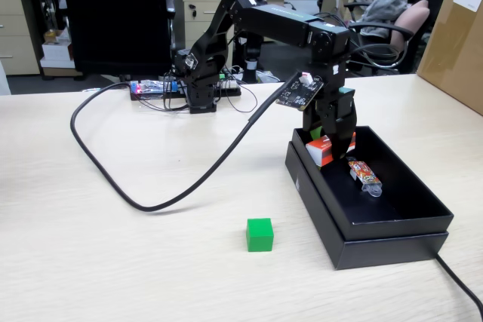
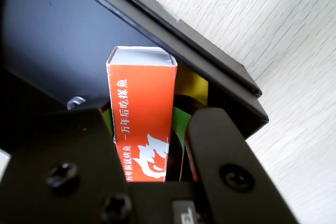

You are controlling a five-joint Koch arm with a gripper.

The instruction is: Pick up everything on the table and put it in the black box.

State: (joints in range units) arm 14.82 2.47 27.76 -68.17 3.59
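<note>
My gripper [image 1: 329,145] hangs over the far left corner of the black box [image 1: 392,225] and is shut on the red-and-white carton [image 1: 320,150]. In the wrist view the carton [image 2: 143,124] stands lengthwise between my gripper's [image 2: 147,116] green-padded jaws, with the box wall [image 2: 210,51] behind it. A yellow patch, likely the yellow cube [image 2: 193,85], shows in the box just past the carton. The green cube [image 1: 259,234] sits alone on the table [image 1: 113,254], left of the box's near corner.
An orange-red snack packet [image 1: 364,175] lies on the box floor. A thick black cable [image 1: 151,203] loops across the table from the arm's base. A circuit board [image 1: 155,88] lies at the back edge. A brown cardboard carton [image 1: 453,35] stands at the far right.
</note>
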